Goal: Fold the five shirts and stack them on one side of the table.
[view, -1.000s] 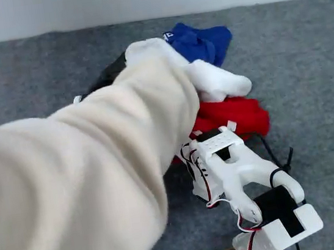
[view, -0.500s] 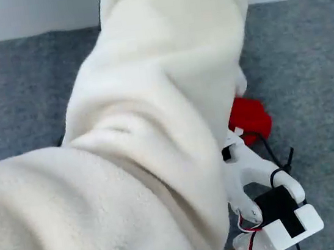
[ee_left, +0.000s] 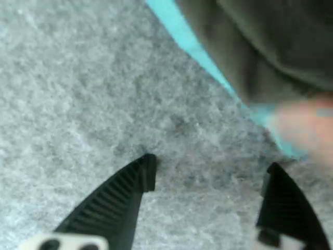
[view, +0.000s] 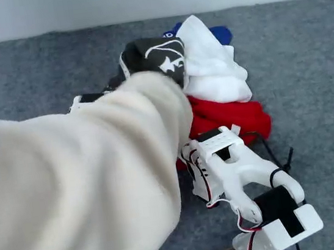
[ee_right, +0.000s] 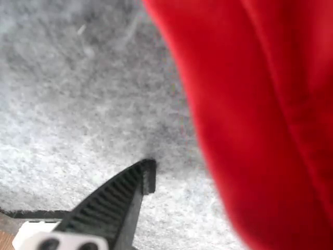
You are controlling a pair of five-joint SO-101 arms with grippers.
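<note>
So, a person's cream fleece sleeve (view: 83,191) is reaching in over the left half of the grey bench (view: 305,51), and a dark shirt (view: 152,56) is bunching up right at its cuff end. That shirt is showing a white print. It's looking more like a jagged graphic than letters, and I can't make out any word in it. Touching it, a white shirt (view: 214,63) is lying crumpled, partly on top of a red shirt (view: 233,116). A blue shirt (view: 223,33) is peeking out from behind the white one on the far side, with a tiny white mark on it that's too small to read. All four are sitting in one heap around the middle of the bench.

The right arm (view: 235,171) is standing at the near edge with its wrist right up against the red shirt. From its own camera, the right gripper (ee_right: 143,174) is hanging over the bench with red cloth crowding in close beside it. It's wide apart.

The left gripper (ee_left: 208,169) is hanging wide apart over the grey felt, holding nothing. Near it, a dark cloth (ee_left: 270,47) with a turquoise edge is lying on the bench, next to a pinkish blur (ee_left: 307,125) I can't identify.
</note>
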